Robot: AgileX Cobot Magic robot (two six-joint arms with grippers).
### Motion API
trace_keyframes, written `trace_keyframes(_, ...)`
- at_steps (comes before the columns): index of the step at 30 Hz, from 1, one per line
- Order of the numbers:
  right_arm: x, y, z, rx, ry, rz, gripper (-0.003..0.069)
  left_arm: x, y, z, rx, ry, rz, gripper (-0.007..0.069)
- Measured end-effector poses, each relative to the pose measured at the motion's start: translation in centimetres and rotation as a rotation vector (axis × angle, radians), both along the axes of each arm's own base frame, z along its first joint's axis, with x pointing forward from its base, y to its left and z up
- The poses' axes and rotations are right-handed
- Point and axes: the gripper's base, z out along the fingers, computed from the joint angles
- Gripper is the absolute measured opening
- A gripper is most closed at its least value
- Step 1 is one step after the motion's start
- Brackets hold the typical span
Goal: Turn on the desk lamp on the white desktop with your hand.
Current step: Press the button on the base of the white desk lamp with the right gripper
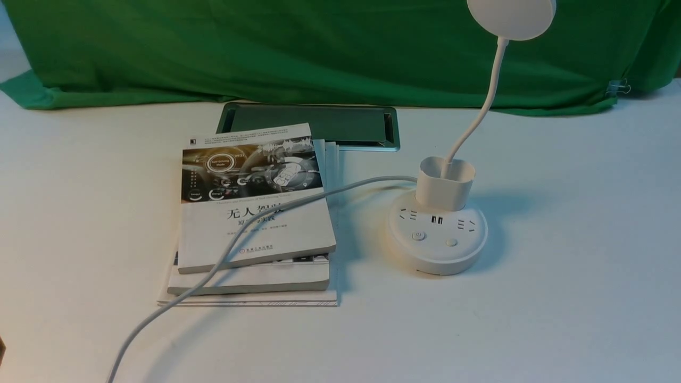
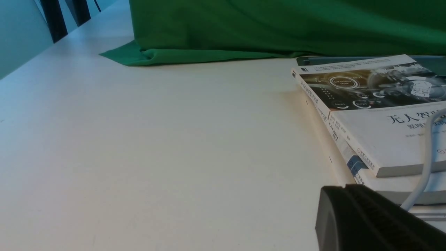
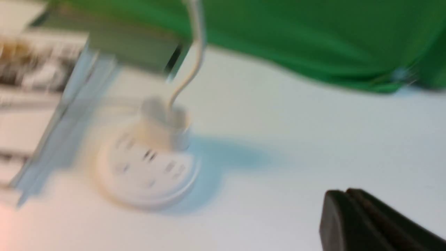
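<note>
The desk lamp (image 1: 437, 234) stands on the white desktop (image 1: 558, 298), right of centre. Its round puck base has sockets and two buttons. A cup-shaped holder sits on the base. A thin neck rises to the disc head at the top edge, which looks unlit. The lamp also shows blurred in the right wrist view (image 3: 150, 170). My right gripper (image 3: 345, 193) is shut and empty, above the desktop, apart from the lamp. My left gripper (image 2: 345, 188) is shut and empty, low over the desktop beside the books. Neither gripper shows in the front view.
A stack of books (image 1: 255, 213) lies left of the lamp, also in the left wrist view (image 2: 376, 115). A grey cable (image 1: 223, 255) runs from the lamp base over the books. A grey metal-framed panel (image 1: 319, 125) and green cloth (image 1: 266, 48) lie behind.
</note>
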Motion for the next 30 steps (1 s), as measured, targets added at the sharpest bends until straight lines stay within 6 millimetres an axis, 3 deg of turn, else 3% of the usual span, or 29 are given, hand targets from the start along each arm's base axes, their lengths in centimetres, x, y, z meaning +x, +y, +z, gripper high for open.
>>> trace_keyframes(5, 3.6, 3.5, -1.6, -0.073, 0.155, 0.157, 0.0029, 0.0, 0.0, 0.0, 0.0, 0.0, 0.0, 0.0021)
trace_keyframes(13, 9.6, 9.4, -8.6, -0.203, 0.428, 0.306, 0.0029, 0.0, 0.0, 0.0, 0.0, 0.0, 0.0, 0.0021)
trace_keyframes(15, 10.3, 10.0, -10.0, -0.216, 0.468, 0.315, 0.0029, 0.0, 0.0, 0.0, 0.0, 0.0, 0.0, 0.0021)
trace_keyframes(19, 12.4, 11.4, -14.7, -0.249, 0.565, 0.329, 0.0029, 0.0, 0.0, 0.0, 0.0, 0.0, 0.0, 0.0021)
trace_keyframes(23, 13.8, 12.0, -16.9, -0.25, 0.546, 0.319, 0.0029, 0.0, 0.0, 0.0, 0.0, 0.0, 0.0, 0.0021)
trace_keyframes(30, 14.4, 13.5, -18.5, -0.253, 0.509, 0.338, 0.003, 0.0, 0.0, 0.0, 0.0, 0.0, 0.0, 0.0021)
